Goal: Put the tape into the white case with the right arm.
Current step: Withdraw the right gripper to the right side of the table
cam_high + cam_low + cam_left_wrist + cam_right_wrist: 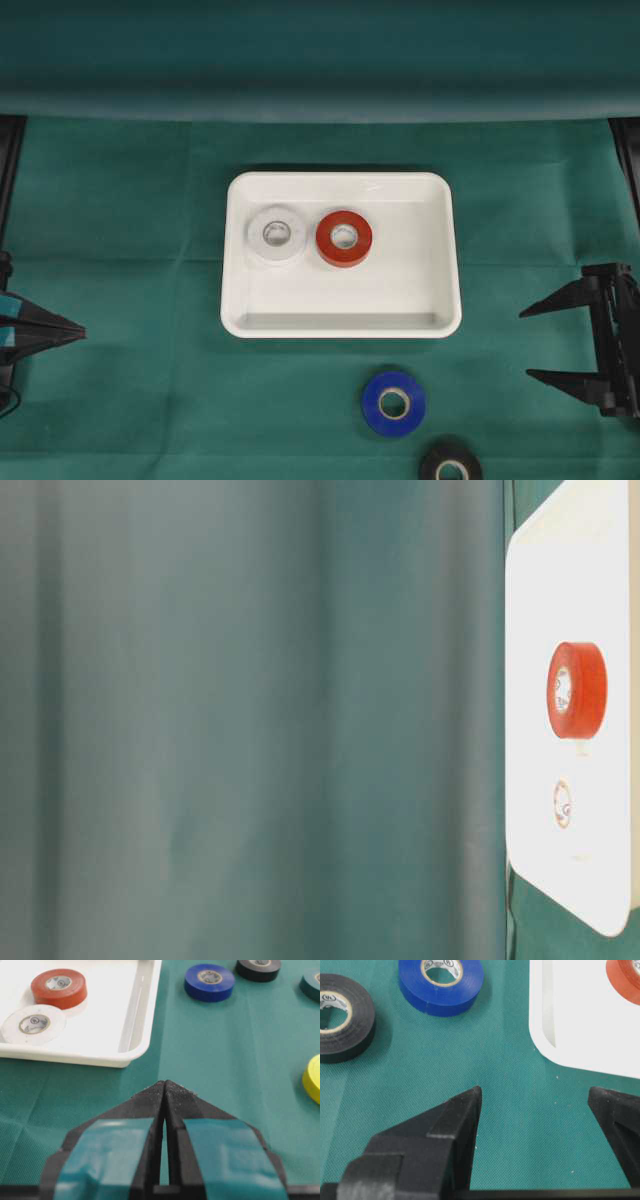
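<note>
The white case (400, 290) lies mid-table with a white tape roll (277, 234) and a red tape roll (344, 238) flat inside it. A blue tape roll (394, 403) and a black one (451, 465) lie on the green cloth in front of the case. My right gripper (530, 343) hovers at the right edge, open and empty, its all-black fingers pointing left. In the right wrist view the right gripper (535, 1092) frames bare cloth, with the blue roll (441, 980) and black roll (340, 1017) beyond it. My left gripper (80, 330) is shut at the left edge.
The left wrist view also shows a dark green roll (312, 982) and a yellow roll (312, 1079) on the cloth, past the blue roll (209, 981). A green curtain (320, 60) closes the back. Black frame posts stand at both far corners.
</note>
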Available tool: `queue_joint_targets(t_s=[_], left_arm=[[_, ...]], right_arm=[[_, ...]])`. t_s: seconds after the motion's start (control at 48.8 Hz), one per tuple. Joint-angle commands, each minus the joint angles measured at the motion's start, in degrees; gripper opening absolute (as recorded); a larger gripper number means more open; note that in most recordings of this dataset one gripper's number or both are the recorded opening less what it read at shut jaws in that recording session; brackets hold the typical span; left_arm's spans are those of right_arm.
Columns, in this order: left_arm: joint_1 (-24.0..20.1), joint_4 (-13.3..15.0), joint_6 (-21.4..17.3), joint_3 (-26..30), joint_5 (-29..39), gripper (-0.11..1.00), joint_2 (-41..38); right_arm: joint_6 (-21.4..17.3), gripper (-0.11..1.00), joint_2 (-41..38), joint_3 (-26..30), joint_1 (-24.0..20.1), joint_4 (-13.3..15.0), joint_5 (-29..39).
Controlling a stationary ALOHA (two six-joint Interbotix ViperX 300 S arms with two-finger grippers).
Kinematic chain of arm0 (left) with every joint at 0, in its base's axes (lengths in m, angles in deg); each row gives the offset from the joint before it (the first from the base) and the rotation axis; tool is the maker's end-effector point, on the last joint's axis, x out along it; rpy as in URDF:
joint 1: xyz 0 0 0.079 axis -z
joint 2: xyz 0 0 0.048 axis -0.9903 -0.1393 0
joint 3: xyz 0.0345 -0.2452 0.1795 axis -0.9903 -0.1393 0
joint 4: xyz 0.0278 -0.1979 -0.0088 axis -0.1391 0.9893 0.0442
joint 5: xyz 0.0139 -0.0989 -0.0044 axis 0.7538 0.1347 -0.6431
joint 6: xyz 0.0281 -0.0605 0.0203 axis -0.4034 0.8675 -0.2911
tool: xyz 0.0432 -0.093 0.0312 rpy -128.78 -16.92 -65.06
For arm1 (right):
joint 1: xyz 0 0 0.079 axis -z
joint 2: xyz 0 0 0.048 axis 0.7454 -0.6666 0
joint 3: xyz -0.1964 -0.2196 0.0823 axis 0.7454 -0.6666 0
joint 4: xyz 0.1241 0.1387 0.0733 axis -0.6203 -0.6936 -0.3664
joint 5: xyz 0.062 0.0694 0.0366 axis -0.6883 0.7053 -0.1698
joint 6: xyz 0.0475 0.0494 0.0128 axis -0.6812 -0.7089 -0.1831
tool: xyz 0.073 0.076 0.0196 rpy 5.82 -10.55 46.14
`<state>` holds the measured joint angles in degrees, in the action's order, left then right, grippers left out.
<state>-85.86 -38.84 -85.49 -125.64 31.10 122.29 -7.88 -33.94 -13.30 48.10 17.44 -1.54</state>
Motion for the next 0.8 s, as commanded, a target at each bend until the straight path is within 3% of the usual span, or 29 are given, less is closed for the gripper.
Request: queue_joint_targets(t_s=[0.0,0.226,0.492,0.779], left_arm=[[-0.2,0.2,0.0,0.7,-0.3,0.0,-0.4],[-0.3,0.2,0.0,0.7,-0.3,0.0,-0.4],[-0.3,0.2,-0.1,0.7,-0.3,0.0,-0.4],[-0.3,0.2,-0.1,0.6,-0.3,0.0,-0.4]], right_arm=[[-0.2,0.7,-1.1,1.1,-0.2,-0.1,-0.2],[-0.2,0.7,-6.2,3.3,-1.2,-0.1,-0.4],[-0.2,0.7,-14.7,9.0,-5.0,-0.1,-1.4],[-0.1,0.7,-25.0,14.7,-6.2,-0.1,-1.9]])
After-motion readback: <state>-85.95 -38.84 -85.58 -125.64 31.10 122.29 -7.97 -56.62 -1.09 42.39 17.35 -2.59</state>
